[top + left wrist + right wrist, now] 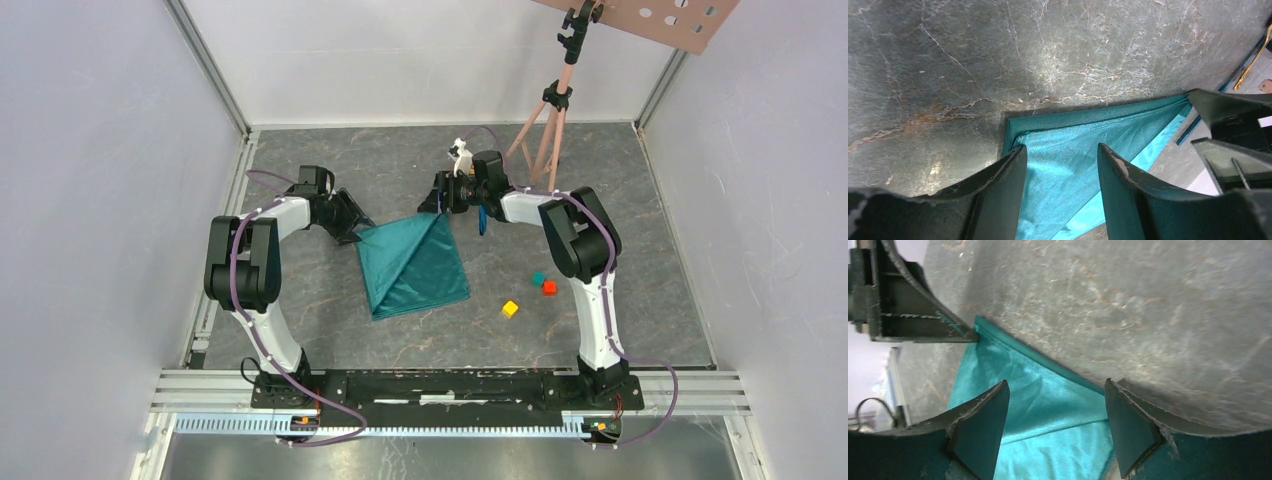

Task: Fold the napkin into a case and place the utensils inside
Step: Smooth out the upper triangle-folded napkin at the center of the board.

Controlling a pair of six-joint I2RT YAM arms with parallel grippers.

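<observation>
Two robot arms bend over a teal-green satin napkin [415, 268] on the grey marbled bench [430, 150], the cloth lying doubled along a diagonal crease whose long axis runs from its far corner toward its near-left corner. The left hand [1063, 172] sits at the napkin's left corner, fingers [998, 192] roughly half apart and astride the hem, gripping nothing. The right hand [1055, 422] stands likewise spread and empty over the napkin's far corner, so each arm is nearest its own end of the far edge. A slim bright-blue plastic stick [482, 220] lies just right of that far corner, a gold metal spoon [1250, 70] beside it. No case looks formed yet, and nothing lies in the fold. A teal cube [539, 279], a red cube [549, 288] and a yellow cube [510, 309] sit well to the napkin's right
</observation>
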